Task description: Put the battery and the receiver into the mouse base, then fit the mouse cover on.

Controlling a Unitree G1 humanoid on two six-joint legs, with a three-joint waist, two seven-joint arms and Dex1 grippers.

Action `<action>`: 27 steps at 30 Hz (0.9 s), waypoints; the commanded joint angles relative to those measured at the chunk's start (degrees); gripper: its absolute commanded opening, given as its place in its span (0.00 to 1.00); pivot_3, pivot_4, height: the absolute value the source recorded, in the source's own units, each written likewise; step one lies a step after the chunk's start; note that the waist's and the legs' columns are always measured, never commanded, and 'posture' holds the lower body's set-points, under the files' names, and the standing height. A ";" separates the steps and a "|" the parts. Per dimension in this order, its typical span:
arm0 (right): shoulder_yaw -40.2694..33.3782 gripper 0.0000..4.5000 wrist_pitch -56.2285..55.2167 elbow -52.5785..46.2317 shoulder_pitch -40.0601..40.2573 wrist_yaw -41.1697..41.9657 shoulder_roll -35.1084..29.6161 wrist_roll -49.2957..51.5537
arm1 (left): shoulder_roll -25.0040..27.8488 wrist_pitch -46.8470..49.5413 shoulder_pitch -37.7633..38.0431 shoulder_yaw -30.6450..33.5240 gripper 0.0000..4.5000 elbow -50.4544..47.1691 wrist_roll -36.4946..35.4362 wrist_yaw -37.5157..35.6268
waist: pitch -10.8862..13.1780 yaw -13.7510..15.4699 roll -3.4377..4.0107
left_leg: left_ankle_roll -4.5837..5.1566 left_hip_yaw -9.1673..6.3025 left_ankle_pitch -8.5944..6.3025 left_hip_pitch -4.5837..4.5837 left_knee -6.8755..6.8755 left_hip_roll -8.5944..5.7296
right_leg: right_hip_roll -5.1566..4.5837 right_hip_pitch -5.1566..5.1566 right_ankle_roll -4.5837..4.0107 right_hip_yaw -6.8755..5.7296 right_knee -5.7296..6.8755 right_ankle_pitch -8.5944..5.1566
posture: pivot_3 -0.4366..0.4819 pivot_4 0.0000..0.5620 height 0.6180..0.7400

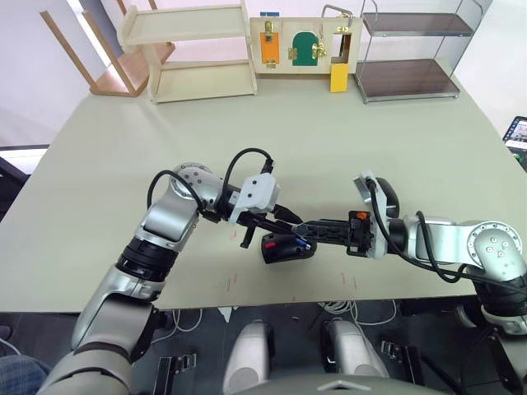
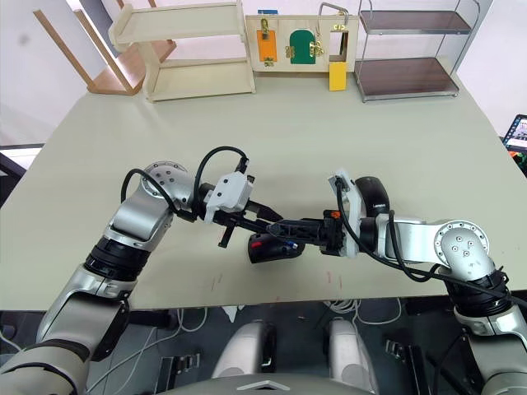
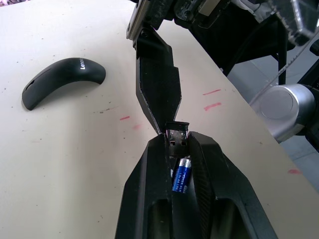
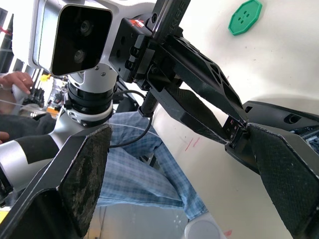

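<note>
**Receiver pinched over the open mouse base**

The mouse base (image 1: pixel 286 248) sits near the front edge of the worktop (image 1: pixel 272 140), hollow side up with a red part showing inside. Both claws meet right above it. The left claw (image 3: pixel 176 141) has its two fingers drawn in narrow on the receiver (image 3: pixel 176 137), a tiny dark squarish nub held at the very tips. Just below that nub, between the same fingers in the left wrist view, the blue battery (image 3: pixel 181 174) lies lengthwise. It looks already seated in the base, though whether it is fully home I cannot tell.

The right claw (image 4: pixel 169 164) comes in from the other side of the base with its fingers spread wide. One pad (image 4: pixel 281 169) presses close beside the receiver and the base's rim, and the other stands well clear. My guess is that it is there to steady the shell, or to guide the nub while the left claw lines it up with its slot. The pinch is right at the fingertips, so a small slip could drop the receiver into the hollow askew.

The mouse cover (image 3: pixel 62 79), smooth and domed, lies on the worktop beyond the base, behind the right arm and untouched. A green scalloped disc (image 4: pixel 244 16) rests farther off from the base. At the worktop's far edge stand a wooden shelf (image 1: pixel 196 51) and a wire rack (image 1: pixel 409 53).
</note>
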 commanded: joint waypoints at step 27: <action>1.15 1.00 -0.80 -2.08 -1.09 -0.28 0.50 2.94 | -0.23 -0.89 -0.69 0.70 0.02 -1.01 0.08 1.06 | 0.00 0.00 0.00 | 0.00 0.00 0.00 -0.05 0.00 0.00 | 0.00 -0.04 0.00 0.00 -0.01 0.00 | 0.48 0.27 1.00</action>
